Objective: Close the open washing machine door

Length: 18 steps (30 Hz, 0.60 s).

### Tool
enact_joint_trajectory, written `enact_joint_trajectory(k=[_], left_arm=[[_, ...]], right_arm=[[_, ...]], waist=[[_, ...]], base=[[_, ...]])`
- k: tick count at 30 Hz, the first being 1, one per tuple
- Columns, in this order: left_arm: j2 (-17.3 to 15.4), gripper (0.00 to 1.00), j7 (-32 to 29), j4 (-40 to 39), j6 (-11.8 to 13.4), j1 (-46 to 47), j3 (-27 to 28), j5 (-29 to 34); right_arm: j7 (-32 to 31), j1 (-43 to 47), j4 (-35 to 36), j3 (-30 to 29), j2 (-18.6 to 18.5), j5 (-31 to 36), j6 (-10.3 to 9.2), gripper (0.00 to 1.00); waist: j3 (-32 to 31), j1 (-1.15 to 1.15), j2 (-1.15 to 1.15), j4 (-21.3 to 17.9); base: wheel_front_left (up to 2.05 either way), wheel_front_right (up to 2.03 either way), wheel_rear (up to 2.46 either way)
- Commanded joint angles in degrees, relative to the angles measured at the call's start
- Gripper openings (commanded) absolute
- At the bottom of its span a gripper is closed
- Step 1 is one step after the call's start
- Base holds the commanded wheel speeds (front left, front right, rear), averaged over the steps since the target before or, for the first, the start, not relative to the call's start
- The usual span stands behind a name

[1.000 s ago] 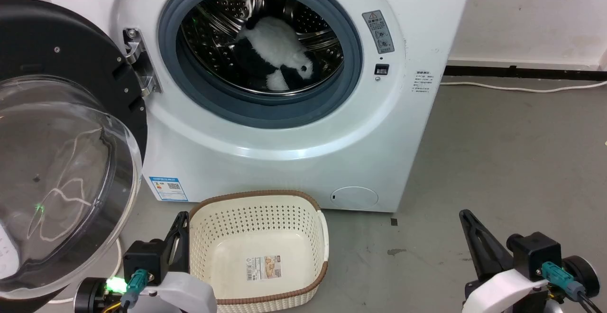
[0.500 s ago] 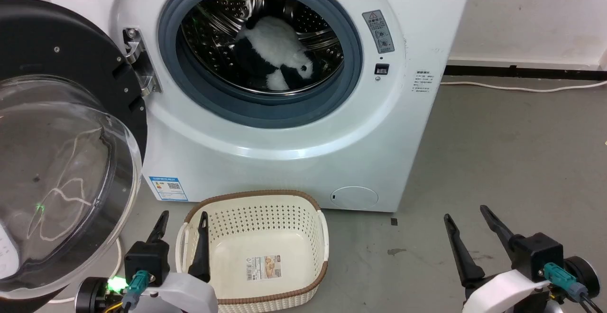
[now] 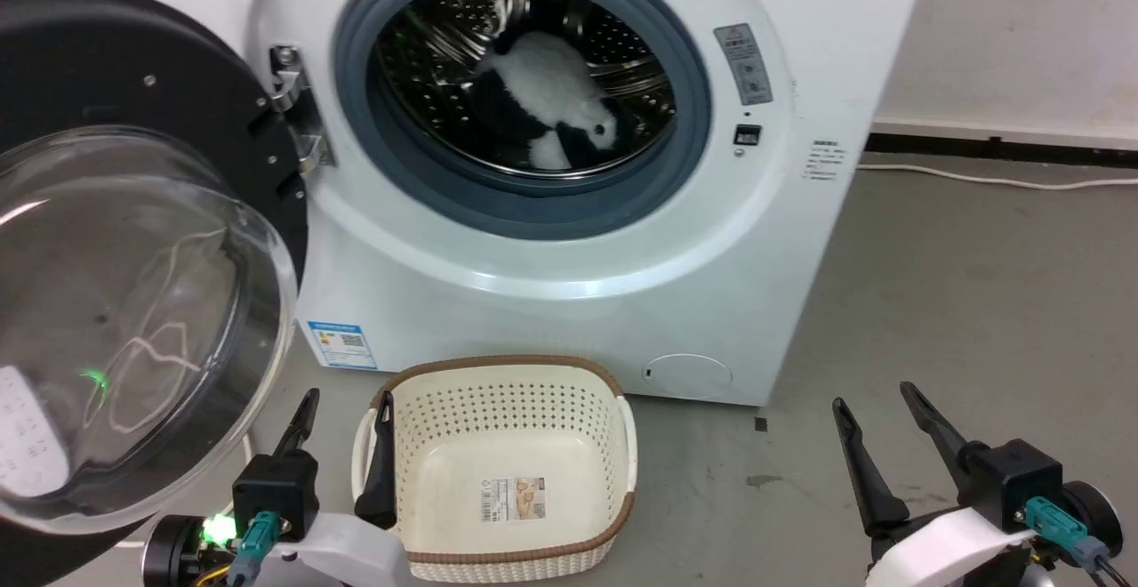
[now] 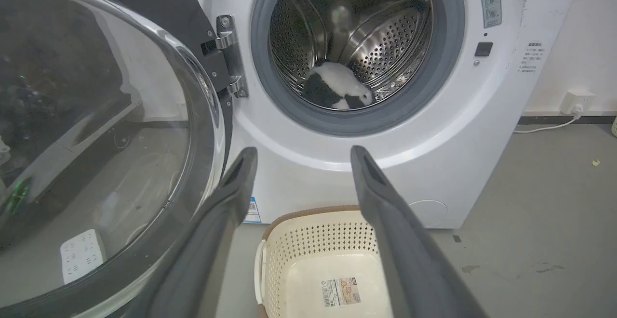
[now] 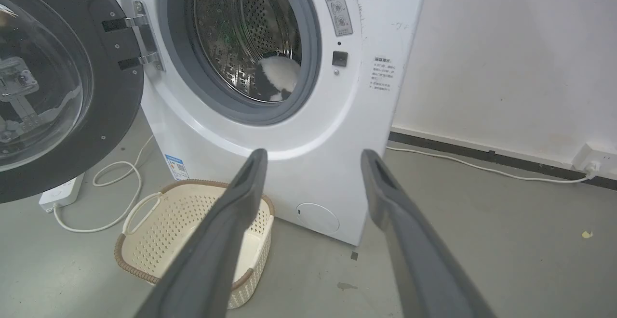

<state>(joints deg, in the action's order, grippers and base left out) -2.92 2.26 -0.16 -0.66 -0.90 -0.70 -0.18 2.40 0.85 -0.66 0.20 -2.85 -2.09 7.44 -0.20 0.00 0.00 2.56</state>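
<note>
The white washing machine (image 3: 551,302) (image 4: 308,178) (image 5: 299,164) stands ahead with its steel drum open and a black-and-white plush toy (image 3: 551,116) (image 4: 337,86) inside. The washing machine door (image 3: 142,258) (image 4: 96,115) (image 5: 53,91), black-rimmed with a bulging glass bowl, is swung wide open on its left hinge. My left gripper (image 3: 347,405) (image 4: 303,152) is open, low beside the door's lower edge and apart from it. Far from the door, at the lower right, my right gripper (image 3: 876,396) (image 5: 313,154) is open and holds nothing.
A cream perforated basket (image 3: 613,409) (image 4: 270,260) (image 5: 140,231) sits on the grey floor in front of the machine. A white power strip (image 5: 60,192) and cable lie under the door. A cable (image 3: 996,180) runs along the right wall; bare floor lies to the right.
Both grippers opened from shut. The head camera has since shifted, so the whole scene sits further right in the picture; the door and machine have not moved.
</note>
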Motion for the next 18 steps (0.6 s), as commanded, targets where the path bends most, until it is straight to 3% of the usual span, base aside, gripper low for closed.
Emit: enact_joint_trajectory(k=[1, 18], left_arm=[[-0.3, 1.00, 0.8, -0.3, -0.1, -0.1, 0.0, -0.3], [-0.6, 1.00, 3.0, -2.1, 0.1, -1.3, 0.8, -0.7]], right_arm=[[0.6, 0.2, 0.0, 0.1, 0.0, -0.6, 0.01, 1.00], [2.9, -1.7, -2.2, 4.3, -0.1, -0.8, 0.02, 1.00]], waist=[[-0.1, 0.00, 0.00, 1.0], [0.2, 0.00, 0.00, 8.1]], base=[[0.00, 0.00, 0.00], [0.00, 0.00, 0.00]])
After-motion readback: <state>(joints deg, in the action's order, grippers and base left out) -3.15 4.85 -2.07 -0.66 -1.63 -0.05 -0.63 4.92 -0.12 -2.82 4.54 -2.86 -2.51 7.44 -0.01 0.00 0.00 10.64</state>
